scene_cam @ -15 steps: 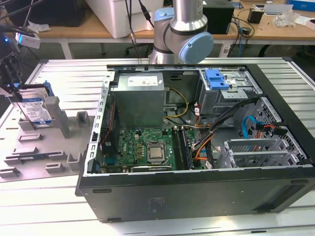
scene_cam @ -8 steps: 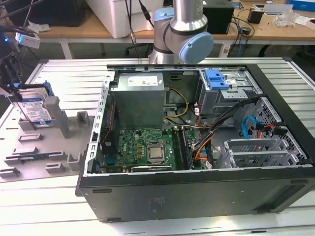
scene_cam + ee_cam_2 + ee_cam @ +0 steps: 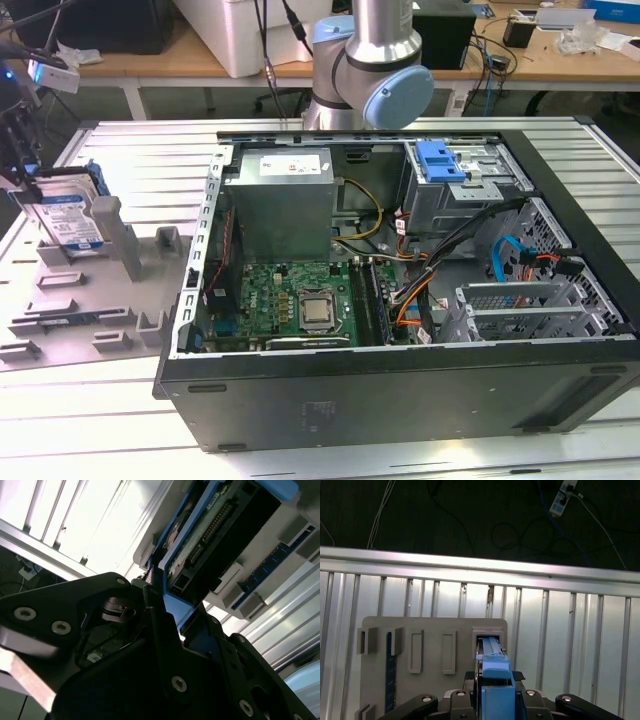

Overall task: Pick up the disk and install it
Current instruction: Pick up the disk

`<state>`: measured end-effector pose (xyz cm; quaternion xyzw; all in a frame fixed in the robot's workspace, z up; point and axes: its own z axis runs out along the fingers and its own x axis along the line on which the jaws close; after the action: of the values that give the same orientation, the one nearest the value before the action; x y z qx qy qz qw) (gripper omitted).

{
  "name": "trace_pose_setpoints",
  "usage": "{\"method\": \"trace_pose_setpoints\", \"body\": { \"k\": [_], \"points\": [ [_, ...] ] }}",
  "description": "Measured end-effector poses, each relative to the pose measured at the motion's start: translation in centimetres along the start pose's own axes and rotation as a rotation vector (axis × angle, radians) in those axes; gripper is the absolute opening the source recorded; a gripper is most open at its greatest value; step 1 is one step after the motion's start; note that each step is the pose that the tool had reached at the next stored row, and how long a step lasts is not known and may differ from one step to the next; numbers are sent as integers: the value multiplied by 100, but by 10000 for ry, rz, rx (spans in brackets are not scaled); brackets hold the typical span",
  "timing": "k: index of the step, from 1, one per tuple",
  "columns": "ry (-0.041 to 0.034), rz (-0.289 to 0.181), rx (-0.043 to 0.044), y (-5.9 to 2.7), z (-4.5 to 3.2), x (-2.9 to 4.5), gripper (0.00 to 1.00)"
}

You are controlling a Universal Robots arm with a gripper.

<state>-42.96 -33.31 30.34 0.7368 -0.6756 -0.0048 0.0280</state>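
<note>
Where the disk (image 3: 65,218) stands: upright in the grey fixture (image 3: 125,290), 9 o'clock in the exterior view.
Gripper (image 3: 495,677): closed on its blue frame.
Risk: we fear a tilted pull jamming it in its slot.

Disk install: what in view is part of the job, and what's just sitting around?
Job:
- the disk, standing in the grey fixture
- the gripper, at the disk
- open computer case

Sitting around:
- power supply box and motherboard inside the case
- white box and cables on the back bench
</note>
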Motion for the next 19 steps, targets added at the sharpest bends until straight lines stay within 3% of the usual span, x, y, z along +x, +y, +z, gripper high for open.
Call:
{"method": "trace_pose_setpoints", "body": {
  "k": [19],
  "points": [
    [0, 0, 1, 11, -227, 7, 37]
  ]
}}
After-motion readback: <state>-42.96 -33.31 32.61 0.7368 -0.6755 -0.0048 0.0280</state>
